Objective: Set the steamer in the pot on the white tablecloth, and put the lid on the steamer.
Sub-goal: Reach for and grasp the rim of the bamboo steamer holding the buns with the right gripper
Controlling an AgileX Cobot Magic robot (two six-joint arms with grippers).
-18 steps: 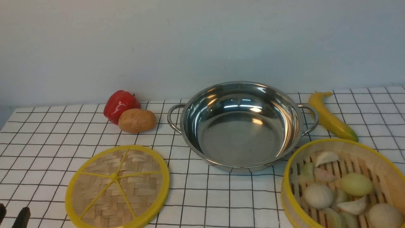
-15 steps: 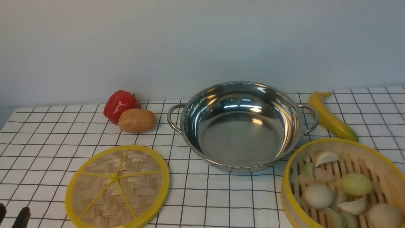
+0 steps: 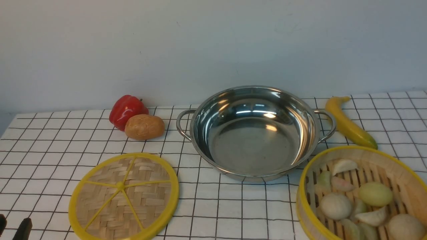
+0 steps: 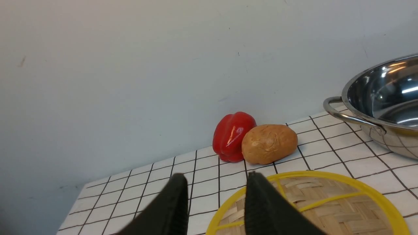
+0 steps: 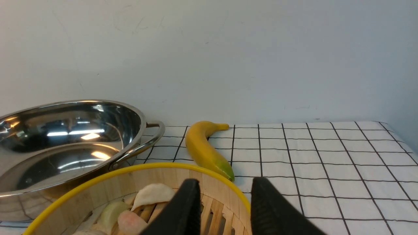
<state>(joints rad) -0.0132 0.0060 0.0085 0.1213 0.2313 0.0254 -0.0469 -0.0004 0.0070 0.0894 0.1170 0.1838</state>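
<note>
The left gripper (image 4: 217,177) is seen left of the pot (image 3: 255,146) and nearer the robot, at the lid's near left edge. Its fingers (image 4: 173,209) are held apart, with cloth (image 3: 50,140) and part of the lid showing in the gap; nothing is gripped or touched. The lid (image 3: 123,196) is laid flat on the cloth, left of the pot and nearer the robot, well apart from it. A red pepper (image 3: 126,110) and a potato (image 3: 144,126) are set touching each other just left of the pot's left handle. The pot is stood on the cloth and is empty. A banana (image 3: 348,125) is laid just right of the pot's right handle. The steamer (image 3: 367,154), filled with buns (image 3: 335,206), is placed on the cloth right of the pot and nearer the robot, its rim just beside the pot. The right gripper (image 5: 225,180) is held at the steamer, fingers (image 5: 183,212) spread apart and nothing clamped; whether the steamer is touched cannot be told.
</note>
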